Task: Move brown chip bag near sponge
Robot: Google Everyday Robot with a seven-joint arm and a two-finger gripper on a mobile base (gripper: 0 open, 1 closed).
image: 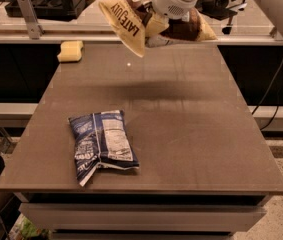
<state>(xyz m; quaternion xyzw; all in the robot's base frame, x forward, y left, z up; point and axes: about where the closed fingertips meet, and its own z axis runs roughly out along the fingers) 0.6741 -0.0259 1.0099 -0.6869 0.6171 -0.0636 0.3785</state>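
Note:
The brown chip bag [131, 26] hangs in the air above the table's far edge, its cream-yellow end with dark lettering pointing down and left. My gripper [161, 24] is shut on the bag's middle and holds it well above the tabletop. The white arm comes in from the upper right. The sponge [70, 51], a small pale yellow block, lies on the table's far left corner, to the left of and below the bag.
A dark blue and white snack bag [102, 145] lies flat on the front left of the brown table [191, 134]. A counter with dark equipment [46, 4] runs behind the table. A cable [276, 79] hangs at the right.

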